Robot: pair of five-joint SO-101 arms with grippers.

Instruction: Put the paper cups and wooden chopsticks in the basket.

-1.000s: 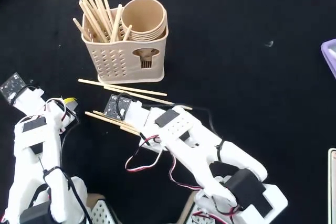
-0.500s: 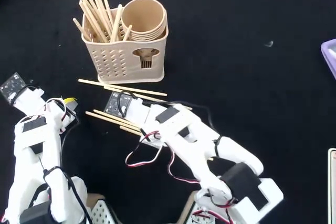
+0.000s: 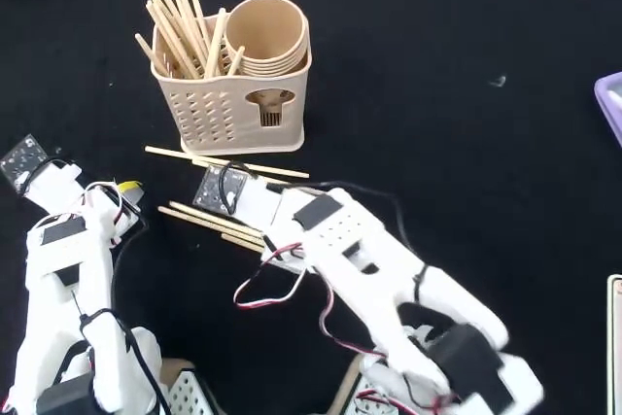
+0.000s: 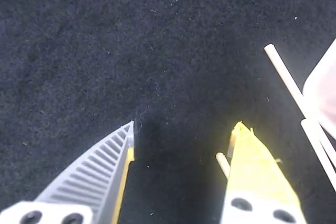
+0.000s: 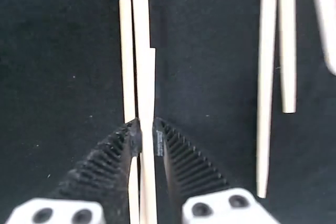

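My right pincer is clenched on one chopstick lying on the black table. A second stick lies just beside it and a loose pair is nearby. My left pincer gapes wide, low over the table, grasping nothing. The basket stands near, just past the loose sticks, with stacked cups and a bundle of chopsticks in it.
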